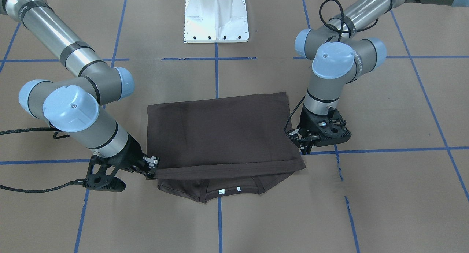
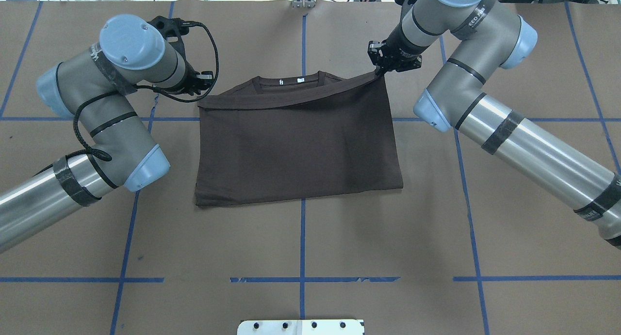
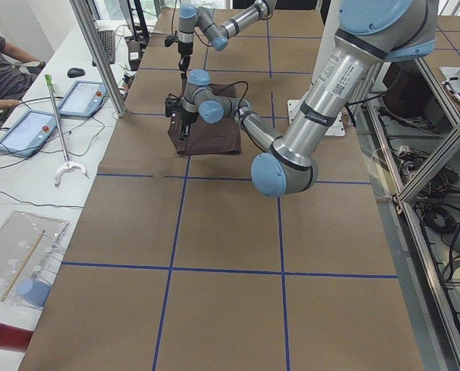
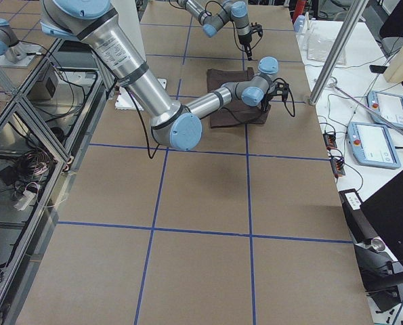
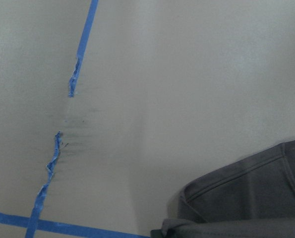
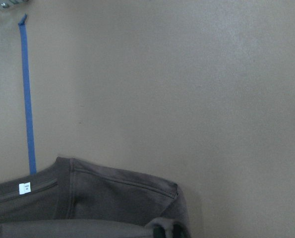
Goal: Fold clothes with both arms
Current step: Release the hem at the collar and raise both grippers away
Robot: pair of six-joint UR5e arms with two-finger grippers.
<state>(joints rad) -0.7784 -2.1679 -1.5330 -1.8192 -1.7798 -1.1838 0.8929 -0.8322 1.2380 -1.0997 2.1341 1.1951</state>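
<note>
A dark brown T-shirt [image 1: 220, 136] lies flat in the middle of the table, its bottom half folded up over the chest. The ribbed collar [image 1: 220, 194] with a small white label still shows beyond the folded hem [image 2: 291, 100]. My right gripper [image 1: 151, 168] is shut on one hem corner and holds it slightly raised [image 2: 380, 72]. My left gripper [image 1: 305, 149] sits at the opposite hem corner [image 2: 203, 85]. The left wrist view shows the fabric [image 5: 256, 193] humped up at its bottom edge, so it looks shut on the cloth. In the right wrist view, shoulder and collar [image 6: 112, 198] lie just ahead.
The white bolted pedestal [image 1: 216, 18] stands at the robot's side of the table. Blue tape lines [image 2: 302, 228] cross the brown table cover, torn near the left gripper [image 5: 63, 144]. Touch panels [image 3: 28, 127] and a seated person [image 3: 1, 58] are beyond the table's far edge.
</note>
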